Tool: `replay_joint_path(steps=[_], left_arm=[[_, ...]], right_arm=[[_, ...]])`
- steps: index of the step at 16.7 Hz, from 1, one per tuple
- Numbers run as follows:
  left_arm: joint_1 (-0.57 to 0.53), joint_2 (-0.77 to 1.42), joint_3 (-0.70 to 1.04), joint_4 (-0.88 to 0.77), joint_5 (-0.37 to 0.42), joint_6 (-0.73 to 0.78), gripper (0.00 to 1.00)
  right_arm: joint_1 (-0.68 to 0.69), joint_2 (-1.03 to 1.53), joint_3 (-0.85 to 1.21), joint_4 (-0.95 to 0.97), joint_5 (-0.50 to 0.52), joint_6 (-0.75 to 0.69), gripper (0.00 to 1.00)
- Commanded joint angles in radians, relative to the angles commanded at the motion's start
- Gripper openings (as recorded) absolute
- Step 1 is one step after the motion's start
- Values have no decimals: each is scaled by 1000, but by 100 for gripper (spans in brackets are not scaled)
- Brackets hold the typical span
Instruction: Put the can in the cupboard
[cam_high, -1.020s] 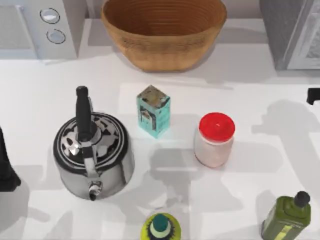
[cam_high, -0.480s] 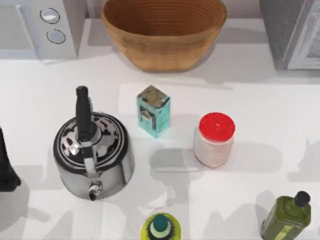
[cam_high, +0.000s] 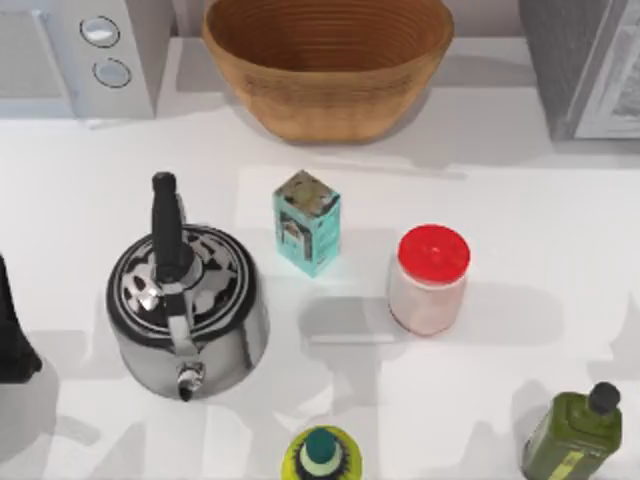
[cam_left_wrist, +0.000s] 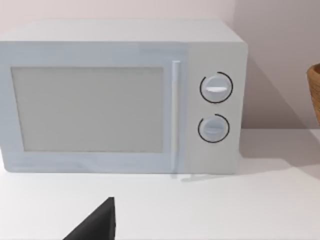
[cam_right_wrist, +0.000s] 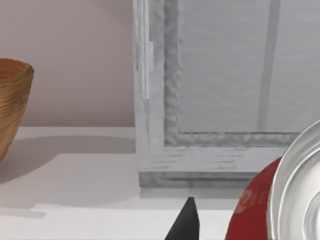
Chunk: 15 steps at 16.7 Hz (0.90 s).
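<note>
The can (cam_right_wrist: 280, 200), red with a silver top, sits very near the right wrist camera, its top turned toward the lens. My right gripper (cam_right_wrist: 220, 232) is shut on it; one dark fingertip (cam_right_wrist: 187, 222) shows beside it, and the other is hidden by the can. Straight ahead of them stands the grey cupboard (cam_right_wrist: 225, 75), which is at the table's back right corner (cam_high: 585, 60). My left arm (cam_high: 10, 340) is parked at the table's left edge, with its gripper (cam_left_wrist: 95, 225) facing the microwave.
A white microwave (cam_high: 75, 50) stands at the back left and a wicker basket (cam_high: 325, 65) at the back centre. A steel kettle (cam_high: 185, 300), a teal box (cam_high: 307, 222), a red-lidded white jar (cam_high: 430, 280), an olive oil bottle (cam_high: 575, 435) and a green-capped bottle (cam_high: 320, 455) stand in the middle and front.
The dark tip of my right arm has left the top view's right edge. Its shadow has slid toward the right edge. Nothing on the table has moved.
</note>
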Motion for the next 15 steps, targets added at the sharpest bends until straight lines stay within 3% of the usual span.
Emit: replay_joint_path(steps=[7,15], left_arm=[[0,0,0,0,0,0,100],[0,0,0,0,0,0,100]], right_arm=[[48,147,162,-37,0,7,0],[144,688,897,-209,58,14,0]])
